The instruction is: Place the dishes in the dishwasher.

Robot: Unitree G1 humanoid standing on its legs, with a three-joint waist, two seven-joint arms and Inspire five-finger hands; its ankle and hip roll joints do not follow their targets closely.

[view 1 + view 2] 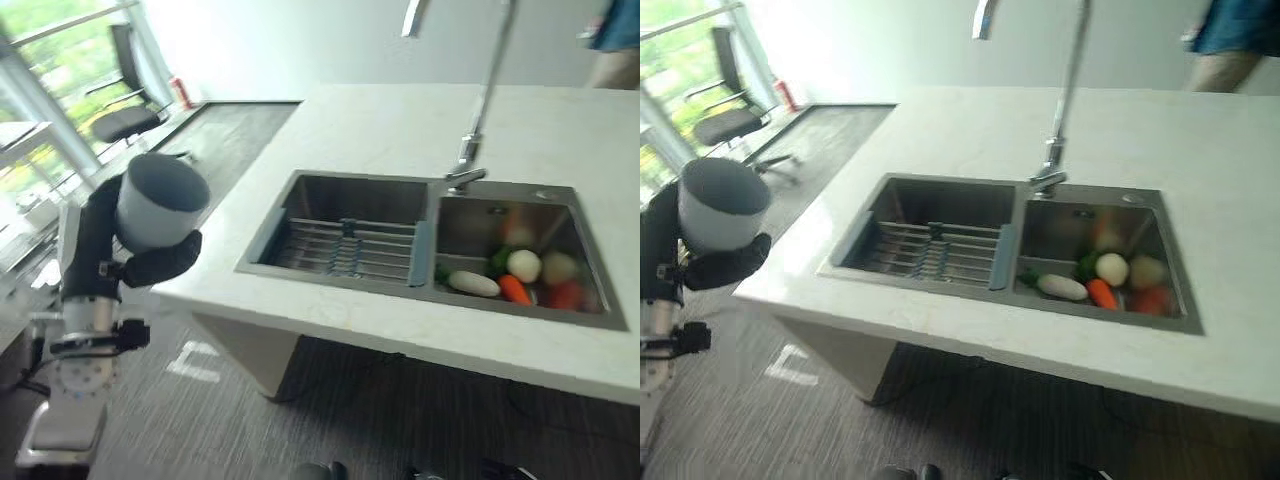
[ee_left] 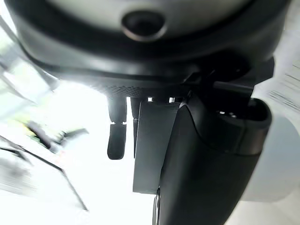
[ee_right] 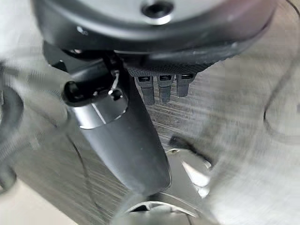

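A white cup (image 1: 160, 205) with a grey inside is held in the air off the counter's left end, its mouth facing up and slightly toward the sink. My left hand (image 1: 150, 265) is shut on it, with the thumb curled round its lower side. In the left wrist view the cup's white wall (image 2: 276, 159) lies against the thumb of my left hand (image 2: 201, 178). My right hand (image 3: 126, 140) hangs low over the dark floor, fingers relaxed and holding nothing.
The white counter (image 1: 400, 130) holds a steel double sink (image 1: 330, 290). A wire rack (image 1: 345, 245) lies in its left basin and vegetables (image 1: 520, 275) in the right one. A tall faucet (image 1: 480, 110) rises behind. A person (image 1: 615, 40) stands at the far right. An office chair (image 1: 125, 90) is far left.
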